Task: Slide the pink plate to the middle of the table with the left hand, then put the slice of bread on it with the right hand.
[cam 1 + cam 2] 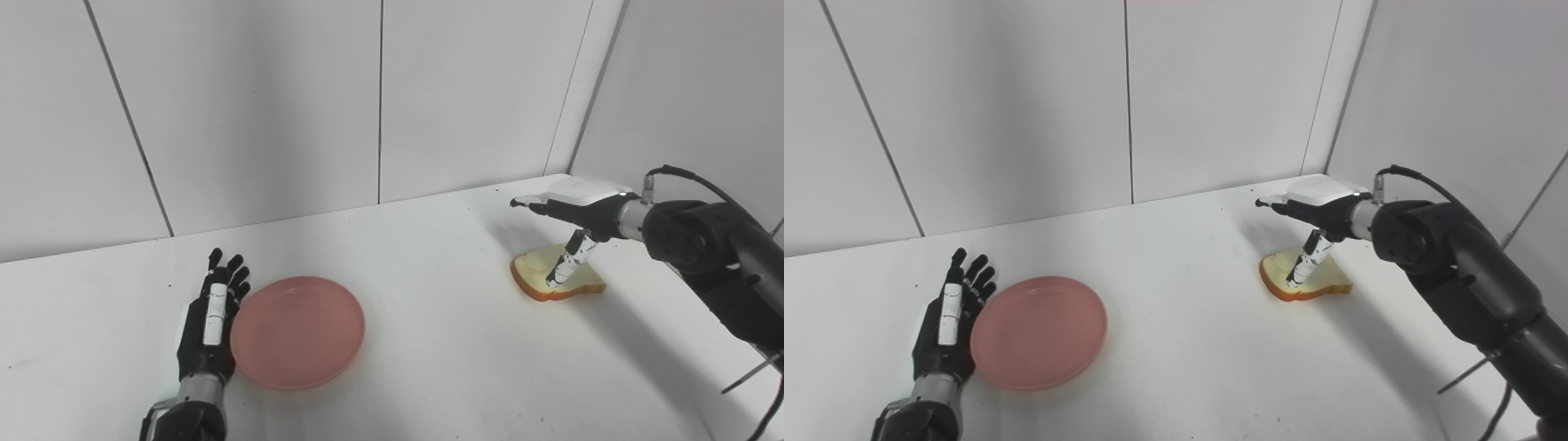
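A round pink plate (298, 331) lies flat on the white table (429, 343), left of its middle. My left hand (211, 321) rests edge-on against the plate's left rim, fingers straight and apart, holding nothing. At the right, a slice of bread (554, 275) with a brown crust lies on the table. My right hand (572, 211) hovers palm-down over it, fingers stretched out. Its thumb (566, 263) points down onto the top of the slice. The hand is not closed around the bread.
White wall panels (380, 98) close off the table at the back and on the right. The dark right forearm (716, 263) with its cable crosses the table's right side.
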Robot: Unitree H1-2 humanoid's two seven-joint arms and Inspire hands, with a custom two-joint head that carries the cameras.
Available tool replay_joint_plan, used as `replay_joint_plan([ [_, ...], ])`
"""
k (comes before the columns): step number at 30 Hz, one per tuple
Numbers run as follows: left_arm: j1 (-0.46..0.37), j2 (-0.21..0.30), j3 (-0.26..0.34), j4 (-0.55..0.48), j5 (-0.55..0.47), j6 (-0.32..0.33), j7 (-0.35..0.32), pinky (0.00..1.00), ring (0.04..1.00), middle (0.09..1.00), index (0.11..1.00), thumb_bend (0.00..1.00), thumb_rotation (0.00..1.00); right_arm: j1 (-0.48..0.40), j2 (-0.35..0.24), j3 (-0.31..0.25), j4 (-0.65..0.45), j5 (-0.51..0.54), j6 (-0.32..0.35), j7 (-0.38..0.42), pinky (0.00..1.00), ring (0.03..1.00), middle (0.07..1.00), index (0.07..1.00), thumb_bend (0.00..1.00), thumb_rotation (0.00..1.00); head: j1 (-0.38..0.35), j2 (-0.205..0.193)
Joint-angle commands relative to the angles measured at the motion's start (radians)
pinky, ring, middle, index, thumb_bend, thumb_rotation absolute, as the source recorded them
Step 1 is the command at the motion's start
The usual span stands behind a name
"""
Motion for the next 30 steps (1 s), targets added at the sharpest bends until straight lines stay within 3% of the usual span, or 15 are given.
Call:
replay_joint_plan([
  [1,0.028,-0.004,0.000,0.026,0.002,0.051,0.014,0.92,0.928,0.937,1.000,0.95,0.81,-0.052,-0.043,0.008,0.015,-0.026,0.000,0.008,0.86,0.951,0.974,0.977,1.00,0.18,0.000,0.001],
  [8,0.028,-0.004,0.000,0.028,0.001,0.052,0.017,0.93,0.926,0.936,1.000,0.93,0.81,-0.082,-0.051,0.071,0.012,-0.101,-0.006,0.045,0.92,0.982,0.994,0.995,1.00,0.14,0.004,-0.001],
  [16,0.029,-0.004,-0.002,0.029,0.000,0.050,0.016,0.93,0.932,0.944,1.000,0.94,0.81,-0.150,-0.054,0.135,0.018,-0.192,0.000,0.152,1.00,1.000,1.000,1.000,1.00,0.13,0.007,-0.004],
  [19,0.029,-0.004,-0.004,0.031,0.006,0.049,0.020,0.92,0.930,0.942,1.000,0.94,0.81,-0.185,-0.059,0.159,0.049,-0.227,-0.054,0.147,1.00,1.000,1.000,1.000,1.00,0.17,0.010,-0.006],
  [24,0.028,-0.007,-0.002,0.040,0.002,0.045,0.018,0.92,0.922,0.935,1.000,0.93,0.81,-0.215,-0.053,0.165,0.090,-0.247,-0.101,0.133,1.00,1.000,1.000,0.998,1.00,0.20,0.014,-0.005],
  [30,0.033,-0.007,0.000,0.032,-0.001,0.048,0.014,0.95,0.937,0.943,1.000,0.94,0.81,-0.227,-0.039,0.160,0.129,-0.241,-0.109,0.137,1.00,1.000,1.000,0.989,1.00,0.20,0.015,-0.003],
])
